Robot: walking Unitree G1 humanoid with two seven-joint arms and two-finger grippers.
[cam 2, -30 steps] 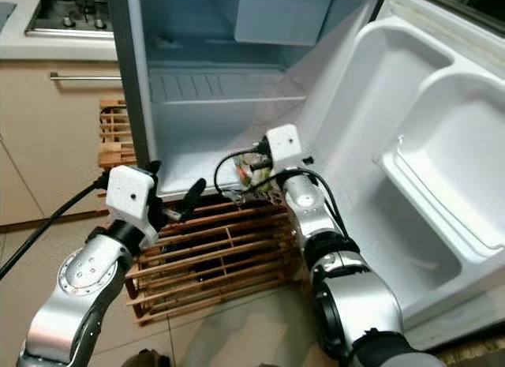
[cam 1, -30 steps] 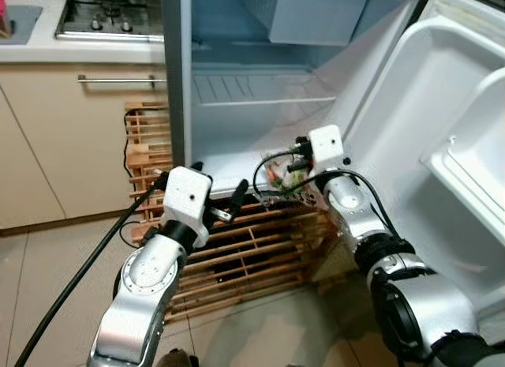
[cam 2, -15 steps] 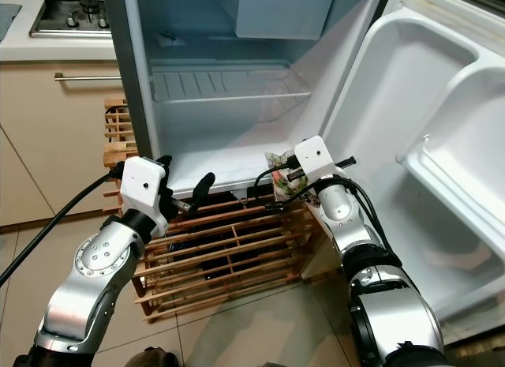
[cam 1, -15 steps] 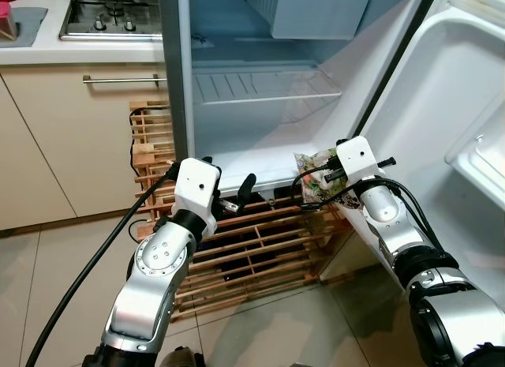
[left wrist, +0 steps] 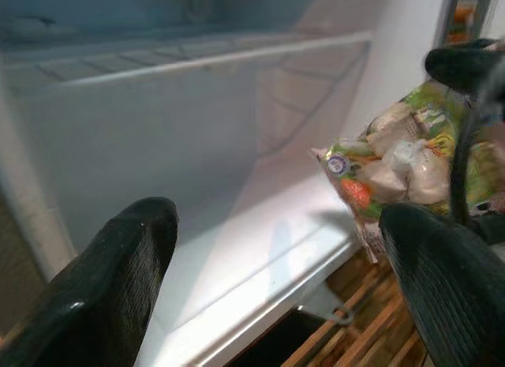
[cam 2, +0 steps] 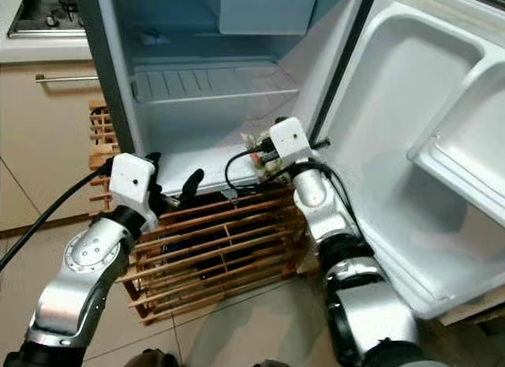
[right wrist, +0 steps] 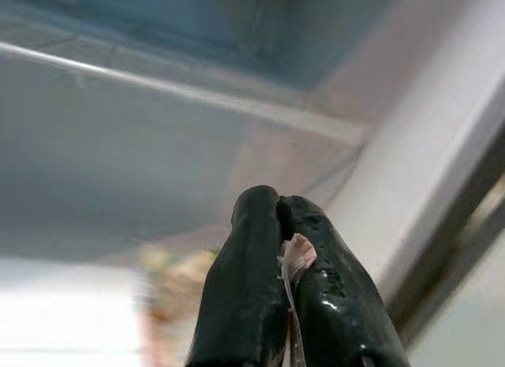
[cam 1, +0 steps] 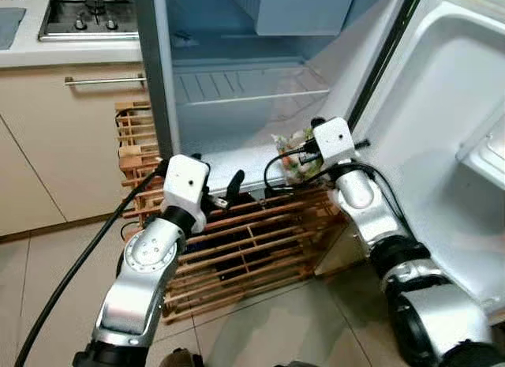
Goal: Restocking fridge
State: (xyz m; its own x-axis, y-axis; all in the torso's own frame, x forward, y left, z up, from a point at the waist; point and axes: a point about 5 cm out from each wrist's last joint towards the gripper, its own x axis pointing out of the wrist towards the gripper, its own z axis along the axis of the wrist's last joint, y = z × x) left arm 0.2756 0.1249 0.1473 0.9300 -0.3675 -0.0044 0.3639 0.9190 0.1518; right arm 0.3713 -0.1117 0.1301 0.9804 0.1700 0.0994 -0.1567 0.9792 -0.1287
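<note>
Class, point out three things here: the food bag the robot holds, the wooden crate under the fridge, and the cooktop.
food bag (left wrist: 394, 166), left wrist view, middle of the printed plastic.
wooden crate (cam 1: 252, 249), left eye view, front slats.
cooktop (cam 1: 83, 16), left eye view, steel surface near the knobs.

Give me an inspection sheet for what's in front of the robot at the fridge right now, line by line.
Surface: fridge floor white and bare; wire shelf above it bare.
Job's things: food bag, a printed packet of pale pieces, held at the front edge of the fridge floor, near the hinge side.
Clutter: nothing seen inside the fridge.
Grippers: right gripper shut on the food bag's edge; left gripper open, holding nothing, at the fridge's lower front edge.
Cables: black cable trailing from the left arm; black loop at the right wrist.
Surroundings: fridge door swung open; wooden crate under the fridge; stove on the counter; tiled floor.
</note>
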